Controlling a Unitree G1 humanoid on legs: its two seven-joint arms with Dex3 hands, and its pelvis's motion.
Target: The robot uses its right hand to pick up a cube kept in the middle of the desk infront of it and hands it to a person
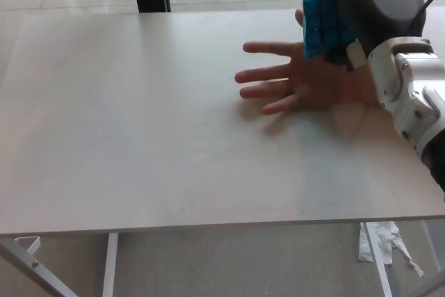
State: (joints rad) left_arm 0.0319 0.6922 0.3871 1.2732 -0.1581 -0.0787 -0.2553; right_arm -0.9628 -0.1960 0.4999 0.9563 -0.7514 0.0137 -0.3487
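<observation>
Head view, 1 frame. The right robot hand (pixel 361 15) is closed around the blue cube (pixel 322 26), gripping it from picture right, with dark fingers showing at the top and right edges of the block. The cube is off the table (pixel 139 137), held in the air directly above a person's hand (pixel 306 78) that lies palm up on the table with 4 fingers spread toward picture left. Whether the cube touches the palm cannot be told; it overlaps the base of the fingers in this view. The left robot hand is not in view. Judged step: the hand-over, with pickup apparently done. To do it well, the cube should come down over the middle of the palm, not over the fingers, and the grip should open only once the block rests on the palm or the person's fingers curl around it; opening from height risks a bounce off the palm onto the table. The wrist should stay level so the block does not roll out sideways. Orientation: the ridged blue face points toward picture left and slightly toward the camera. The visible face looks taller than wide, so the apparent long axis runs nearly vertical, tilted a little; as a cube, this may be only foreshortening.
</observation>
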